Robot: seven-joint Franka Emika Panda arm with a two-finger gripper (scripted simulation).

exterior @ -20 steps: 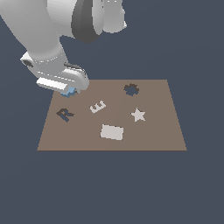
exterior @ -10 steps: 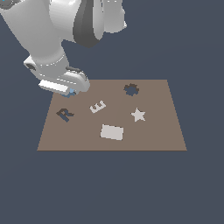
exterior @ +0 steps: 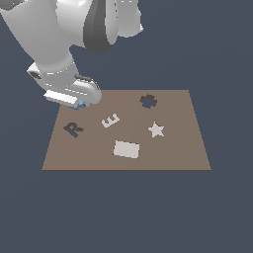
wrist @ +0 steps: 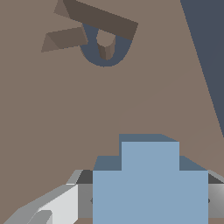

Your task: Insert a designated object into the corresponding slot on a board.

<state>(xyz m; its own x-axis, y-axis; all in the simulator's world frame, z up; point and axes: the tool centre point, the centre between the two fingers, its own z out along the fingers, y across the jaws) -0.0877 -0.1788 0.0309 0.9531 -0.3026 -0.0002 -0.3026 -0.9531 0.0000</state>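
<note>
blue piece (exterior: 79, 104) mostly hidden under wrist | fingers (wrist: 52, 205) cut off, grip probably closed

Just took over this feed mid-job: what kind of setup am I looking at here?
A simulated shape-insertion bench, it seems: a flat brown board on a featureless dark ground, with a gear slot, an R cutout and white shapes. The gripper is at the board's far corner, at a blue piece.

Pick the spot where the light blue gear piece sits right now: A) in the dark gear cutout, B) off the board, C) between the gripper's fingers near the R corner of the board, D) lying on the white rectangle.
C: the light blue gear piece sits between the gripper fingers above the board, while the gear cutout stands empty.
</note>
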